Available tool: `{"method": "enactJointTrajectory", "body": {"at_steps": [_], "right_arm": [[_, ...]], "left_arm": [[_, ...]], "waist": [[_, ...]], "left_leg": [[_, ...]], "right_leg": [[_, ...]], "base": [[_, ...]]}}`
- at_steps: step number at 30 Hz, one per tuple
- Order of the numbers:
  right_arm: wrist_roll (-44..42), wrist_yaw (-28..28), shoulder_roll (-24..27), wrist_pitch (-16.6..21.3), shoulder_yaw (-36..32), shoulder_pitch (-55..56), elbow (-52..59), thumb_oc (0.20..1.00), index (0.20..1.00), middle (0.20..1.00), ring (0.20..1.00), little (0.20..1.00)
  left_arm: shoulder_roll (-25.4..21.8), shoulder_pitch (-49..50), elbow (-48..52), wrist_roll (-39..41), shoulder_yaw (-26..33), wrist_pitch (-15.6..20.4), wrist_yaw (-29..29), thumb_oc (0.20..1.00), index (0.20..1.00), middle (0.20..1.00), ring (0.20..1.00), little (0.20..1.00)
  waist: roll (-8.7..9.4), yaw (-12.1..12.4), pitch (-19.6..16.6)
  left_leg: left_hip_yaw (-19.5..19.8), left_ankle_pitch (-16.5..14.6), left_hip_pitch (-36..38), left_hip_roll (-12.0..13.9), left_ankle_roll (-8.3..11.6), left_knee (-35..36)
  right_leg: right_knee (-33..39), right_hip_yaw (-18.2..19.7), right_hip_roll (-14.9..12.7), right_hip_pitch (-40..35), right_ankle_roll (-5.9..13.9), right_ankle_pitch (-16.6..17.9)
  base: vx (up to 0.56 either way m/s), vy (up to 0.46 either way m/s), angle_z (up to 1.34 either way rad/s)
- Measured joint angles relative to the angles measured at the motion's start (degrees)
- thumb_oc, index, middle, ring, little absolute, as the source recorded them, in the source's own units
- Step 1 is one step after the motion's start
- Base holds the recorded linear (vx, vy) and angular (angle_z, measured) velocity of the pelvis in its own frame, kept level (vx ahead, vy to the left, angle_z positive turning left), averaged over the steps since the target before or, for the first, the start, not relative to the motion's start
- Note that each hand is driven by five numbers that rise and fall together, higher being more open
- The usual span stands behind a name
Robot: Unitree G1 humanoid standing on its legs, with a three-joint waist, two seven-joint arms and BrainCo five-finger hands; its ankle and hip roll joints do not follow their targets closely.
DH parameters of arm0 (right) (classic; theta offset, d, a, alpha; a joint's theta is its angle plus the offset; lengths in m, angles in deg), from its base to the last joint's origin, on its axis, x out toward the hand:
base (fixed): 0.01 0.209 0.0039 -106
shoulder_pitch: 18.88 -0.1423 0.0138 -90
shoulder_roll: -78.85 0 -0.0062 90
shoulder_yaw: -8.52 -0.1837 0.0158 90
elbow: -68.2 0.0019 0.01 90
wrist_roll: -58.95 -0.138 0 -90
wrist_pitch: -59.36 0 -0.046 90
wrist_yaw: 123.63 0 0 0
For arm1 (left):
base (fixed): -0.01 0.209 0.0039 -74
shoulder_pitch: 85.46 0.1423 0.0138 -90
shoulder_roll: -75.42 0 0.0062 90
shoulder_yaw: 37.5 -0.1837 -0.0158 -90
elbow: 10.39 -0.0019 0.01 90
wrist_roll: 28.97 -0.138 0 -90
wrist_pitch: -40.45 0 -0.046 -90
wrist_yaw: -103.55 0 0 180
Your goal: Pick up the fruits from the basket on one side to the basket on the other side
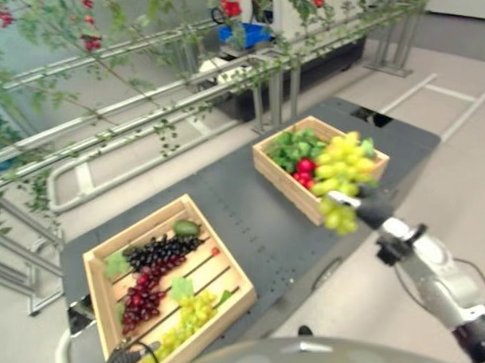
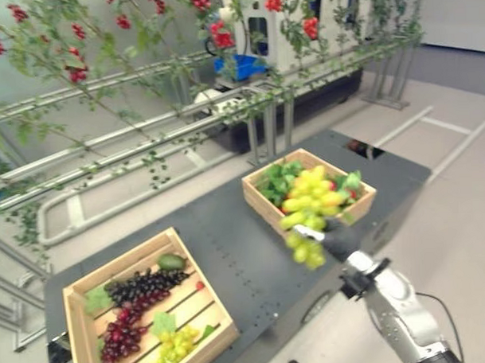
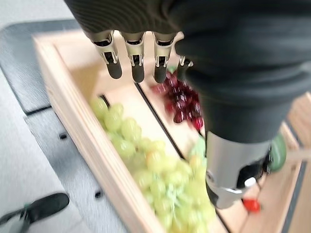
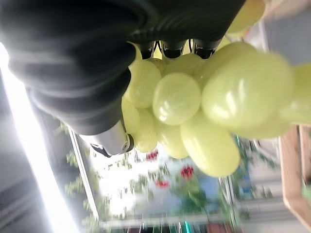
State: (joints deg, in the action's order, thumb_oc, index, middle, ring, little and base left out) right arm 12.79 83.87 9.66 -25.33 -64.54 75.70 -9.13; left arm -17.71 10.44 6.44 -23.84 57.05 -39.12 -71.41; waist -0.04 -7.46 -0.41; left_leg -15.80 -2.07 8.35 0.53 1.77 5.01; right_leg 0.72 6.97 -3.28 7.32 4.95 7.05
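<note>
Two wooden baskets stand on a dark grey table (image 1: 252, 221). The near left basket (image 1: 99, 290) holds dark grapes (image 1: 161, 252), red grapes (image 1: 139, 300), green grapes (image 1: 191, 315) and a green fruit (image 1: 186, 228). The far right basket (image 1: 278, 176) holds leaves and red fruit (image 1: 306, 166). My right hand (image 1: 371, 209) is shut on a bunch of green grapes (image 1: 342, 174), held in the air at that basket's near edge. The same bunch (image 4: 194, 97) shows close up against the right hand (image 4: 97, 111). My left hand (image 3: 137, 63) hangs open above the left basket's green grapes (image 3: 155, 170).
Metal rails (image 1: 144, 113) with leafy vines and small red fruit (image 1: 230, 5) run behind the table. The table's far right end has a dark opening (image 1: 372, 117) in its top. Bare table top lies between the two baskets.
</note>
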Motion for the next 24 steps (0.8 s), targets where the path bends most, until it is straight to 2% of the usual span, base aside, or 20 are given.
{"method": "enactJointTrajectory", "body": {"at_steps": [1,3,5,6,7,8,9,10,11,12,13,14,15,16,17,18,19,20,24], "right_arm": [[0.0,0.7,0.7,-1.0,2.2,-0.6,0.2,0.200,0.200,0.200,0.200,0.200],[0.1,1.4,2.0,-2.2,4.7,-1.9,0.5,0.200,0.200,0.200,0.200,0.200],[0.5,1.7,3.8,-2.5,6.2,-2.3,2.0,0.200,0.200,0.200,0.200,0.200],[0.5,2.0,4.8,-2.7,6.7,-2.6,3.3,0.200,0.200,0.200,0.200,0.200],[0.5,2.2,4.5,-2.8,7.6,-5.1,3.3,0.200,0.200,0.200,0.200,0.200],[0.6,2.1,4.5,-2.8,8.0,-5.9,3.1,0.200,0.200,0.200,0.200,0.200],[0.7,2.1,4.4,-2.9,8.9,-7.2,2.6,0.200,0.200,0.200,0.200,0.200],[1.2,1.8,4.0,-3.2,10.3,-9.6,2.4,0.200,0.200,0.200,0.200,0.200],[1.2,1.5,3.7,-3.3,10.9,-10.5,1.6,0.200,0.200,0.200,0.200,0.200],[1.3,1.1,4.3,-3.4,11.1,-10.9,1.8,0.200,0.200,0.200,0.200,0.200],[1.3,1.0,4.9,-3.4,11.6,-11.9,1.7,0.200,0.200,0.200,0.200,0.200],[1.3,0.8,4.8,-3.4,13.4,-14.2,1.4,0.200,0.200,0.200,0.200,0.200],[1.3,1.0,4.5,-3.4,13.7,-15.2,1.5,0.200,0.200,0.200,0.200,0.200],[1.2,1.3,4.5,-3.3,15.2,-17.6,2.0,0.200,0.200,0.200,0.200,0.200],[1.0,1.8,4.5,-3.2,15.2,-18.6,2.0,0.200,0.200,0.200,0.200,0.200],[0.9,1.9,4.4,-3.3,15.4,-19.0,1.8,0.200,0.200,0.200,0.200,0.200],[0.3,2.0,4.5,-3.3,15.4,-19.1,1.8,0.200,0.200,0.200,0.200,0.200],[-0.1,2.2,5.5,-3.4,15.4,-18.8,1.8,0.200,0.200,0.200,0.200,0.200],[-0.2,2.4,9.6,-3.6,15.3,-18.6,1.6,0.200,0.200,0.200,0.200,0.200]], "left_arm": [[0.1,-1.1,0.7,0.1,-1.2,-0.1,0.0,1.000,1.000,1.000,1.000,1.000],[0.2,-1.9,0.7,0.1,-1.6,-0.1,0.0,1.000,1.000,1.000,1.000,1.000],[0.0,-3.4,1.1,0.1,-3.2,-0.1,-0.1,1.000,1.000,1.000,1.000,1.000],[-0.1,-4.3,1.1,0.0,-4.1,-0.1,-0.2,1.000,1.000,1.000,1.000,1.000],[-0.2,-5.3,0.8,0.0,-4.4,-0.2,-0.6,1.000,1.000,1.000,1.000,1.000],[-0.3,-5.9,0.8,0.0,-4.4,-0.4,-0.8,1.000,1.000,1.000,1.000,1.000],[-0.6,-6.2,0.8,0.0,-4.4,-0.4,-1.1,1.000,1.000,1.000,1.000,1.000],[-1.6,-5.9,0.9,0.0,-4.2,-0.4,-1.3,1.000,1.000,1.000,1.000,1.000],[-1.3,-5.9,1.0,0.0,-4.2,-0.5,-1.6,1.000,1.000,1.000,1.000,1.000],[-0.5,-6.4,1.7,0.0,-4.4,-0.2,-1.7,1.000,1.000,1.000,1.000,1.000],[-0.6,-5.7,1.9,0.0,-4.0,-0.2,-1.7,1.000,1.000,1.000,1.000,1.000],[-1.5,-4.6,2.0,0.1,-3.8,-0.2,-1.6,1.000,1.000,1.000,1.000,1.000],[-2.0,-3.7,2.0,0.1,-3.5,-0.2,-1.7,1.000,1.000,1.000,1.000,1.000],[-3.2,-2.4,1.9,0.2,-1.5,-0.3,-1.9,1.000,1.000,1.000,1.000,1.000],[-4.0,-2.3,1.3,0.2,-0.9,-0.7,-2.2,1.000,1.000,1.000,1.000,1.000],[-4.1,-2.3,0.5,0.2,-0.8,-1.2,-2.3,1.000,1.000,1.000,1.000,1.000],[-4.2,-2.2,-0.2,0.2,-0.8,-1.6,-2.3,1.000,1.000,1.000,1.000,1.000],[-3.9,-2.1,-0.3,0.2,-0.8,-1.9,-2.3,1.000,1.000,1.000,1.000,1.000],[-2.0,-3.7,-0.7,0.2,-1.0,-2.3,-2.0,1.000,1.000,1.000,1.000,1.000]], "waist": [[1.14,-1.0,0.4],[1.82,-1.2,1.2],[2.12,-2.1,1.8],[2.43,-2.6,2.2],[2.09,-3.2,3.8],[2.46,-4.1,4.4],[2.59,-4.4,4.6],[2.59,-3.6,5.3],[0.55,-1.9,6.0],[-2.57,0.7,6.9],[-3.17,1.2,7.2],[-2.63,2.5,6.9],[-1.99,3.8,6.4],[0.02,5.1,5.4],[1.13,5.4,5.2],[0.52,5.3,5.1],[0.02,5.3,4.7],[-1.13,4.5,4.0],[-3.18,3.2,2.6]], "left_leg": [[-0.2,0.1,0.0,-0.8,0.01,-0.4],[-0.1,0.1,-0.2,-1.0,-0.37,-1.0],[-1.0,-0.4,-1.2,-2.0,-0.91,-2.4],[-2.0,-0.7,-2.6,-2.8,-1.31,-3.6],[-5.6,-0.6,-4.3,-3.3,-2.11,-3.7],[-7.2,-1.0,-5.3,-3.7,-2.62,-4.7],[-8.9,-1.3,-6.5,-3.9,-2.94,-5.6],[-14.8,-1.7,-8.3,-3.2,-3.56,-6.8],[-19.3,-1.5,-8.7,-0.6,-3.49,-6.6],[-21.1,-1.3,-8.7,3.2,-3.08,-6.3],[-22.0,-1.4,-8.4,4.3,-3.16,-6.3],[-24.5,-1.0,-6.8,5.7,-2.08,-5.5],[-24.8,-1.1,-7.1,5.9,-1.95,-5.6],[-23.7,-1.0,-7.0,5.7,-0.16,-5.7],[-20.1,-0.4,-7.0,5.1,0.69,-5.5],[-18.5,-0.2,-6.9,5.4,1.02,-5.1],[-17.2,0.3,-7.2,5.7,0.91,-4.5],[-16.5,0.9,-6.8,6.1,1.74,-3.9],[-15.5,1.6,-6.4,6.4,2.45,-4.1]], "right_leg": [[-1.0,0.4,-0.2,0.9,0.17,0.3],[-1.9,0.5,-0.8,1.1,0.16,0.4],[-2.9,2.3,-1.1,2.4,0.14,1.4],[-3.0,3.8,-1.4,4.0,0.97,2.8],[-1.0,6.5,-2.0,6.4,5.36,6.4],[0.2,7.0,-2.4,7.2,5.79,7.9],[1.2,7.3,-2.6,8.2,7.52,9.7],[4.1,-0.7,-4.0,9.8,6.89,3.0],[0.7,-12.5,-4.0,11.6,-0.14,-0.1],[-7.0,-21.0,-3.5,12.8,-1.05,-1.2],[-11.0,-23.9,-4.2,11.9,-0.64,-2.1],[-18.7,-28.7,-6.2,10.8,-0.93,-5.5],[-21.0,-29.3,-6.6,9.5,-0.69,-7.2],[-19.0,-29.2,-6.5,6.2,0.02,-11.6],[-12.2,-27.8,-4.1,3.0,-3.53,-11.5],[-10.4,-27.7,-2.9,2.2,-3.05,-11.0],[-9.4,-27.5,-1.9,1.4,-3.53,-10.5],[-8.6,-27.6,-0.8,0.7,-3.63,-10.5],[-8.1,-27.9,-0.3,-0.1,-4.40,-10.2]], "base": [[-0.11,0.080,-0.14],[-0.17,0.079,-0.10],[-0.19,0.071,-0.23],[-0.25,0.000,-0.83],[-0.24,-0.036,-0.95],[-0.32,-0.015,-1.03],[-0.23,0.023,-0.96],[-0.16,0.026,-1.26],[-0.10,0.041,-1.91],[-0.04,0.027,-1.50],[-0.06,-0.082,-1.61],[-0.02,-0.116,-1.07],[0.04,-0.152,-1.37],[0.11,-0.068,-1.13],[0.11,-0.065,-0.90],[0.12,-0.056,-0.54],[0.11,-0.057,-0.20],[0.11,-0.058,-0.08],[0.09,-0.076,0.09]]}}
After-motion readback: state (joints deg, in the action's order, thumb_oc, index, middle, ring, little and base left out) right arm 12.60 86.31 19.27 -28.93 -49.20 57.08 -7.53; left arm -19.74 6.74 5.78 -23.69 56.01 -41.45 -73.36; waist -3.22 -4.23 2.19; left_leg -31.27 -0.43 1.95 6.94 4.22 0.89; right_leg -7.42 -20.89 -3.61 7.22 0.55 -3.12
